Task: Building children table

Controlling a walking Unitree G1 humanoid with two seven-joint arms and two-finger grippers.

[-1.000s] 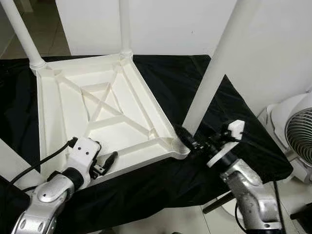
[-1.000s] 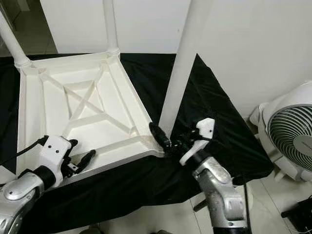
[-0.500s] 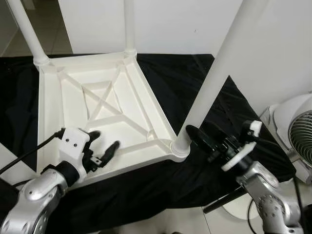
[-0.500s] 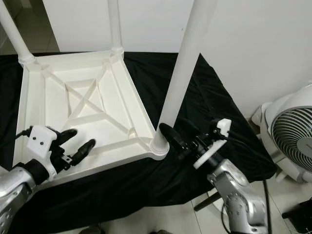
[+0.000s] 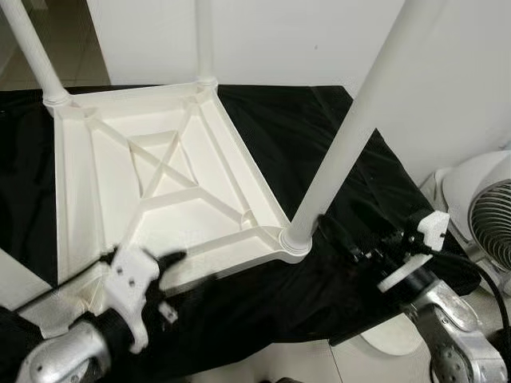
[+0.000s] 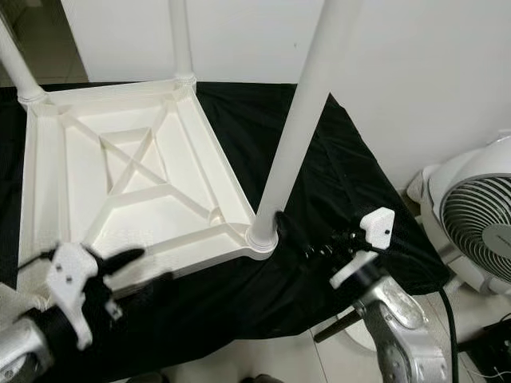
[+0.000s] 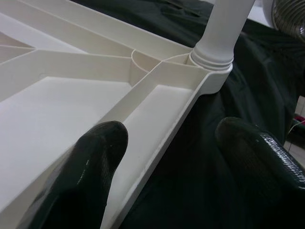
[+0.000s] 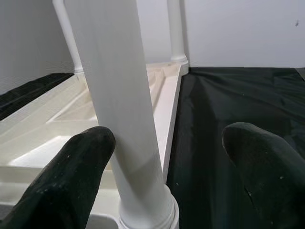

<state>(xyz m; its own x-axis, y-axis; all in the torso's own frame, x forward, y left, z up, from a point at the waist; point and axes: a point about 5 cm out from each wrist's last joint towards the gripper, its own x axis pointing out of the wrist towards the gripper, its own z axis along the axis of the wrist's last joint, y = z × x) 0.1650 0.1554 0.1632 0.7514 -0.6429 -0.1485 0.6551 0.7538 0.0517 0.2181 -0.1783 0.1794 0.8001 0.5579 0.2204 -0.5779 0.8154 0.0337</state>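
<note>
The children's table (image 5: pixel 160 183) lies upside down on a black cloth (image 5: pixel 319 152), its ribbed white underside facing up. Taking the near right corner socket (image 5: pixel 294 242) as the landmark: a long white leg (image 5: pixel 351 136) stands upright in that socket, and two more legs (image 5: pixel 32 52) rise from the two far corners. The fourth corner, at the near left, lies partly behind the left arm, and its leg is in too.

The right gripper (image 8: pixel 167 157) sits just to the right of the socket, low over the cloth. Its jaws are spread wide, both fingers to the right of the leg's base, not touching it. The left gripper (image 7: pixel 167 157) hovers along the near edge left of the socket, jaws likewise released, straddling the rim with one finger (image 7: pixel 95 157) over the tray-like underside and the other over the cloth.

The table looks like moulded plastic: light, stiff and smooth, so probably slippery under rubber fingers. The leg seems best gripped low, near the socket, where twisting it would tip the top least. The rim and ribs offer firm edges for steadying.

The underside's recesses hold nothing. A fan (image 5: pixel 487 215) stands on the floor well right of the socket.
</note>
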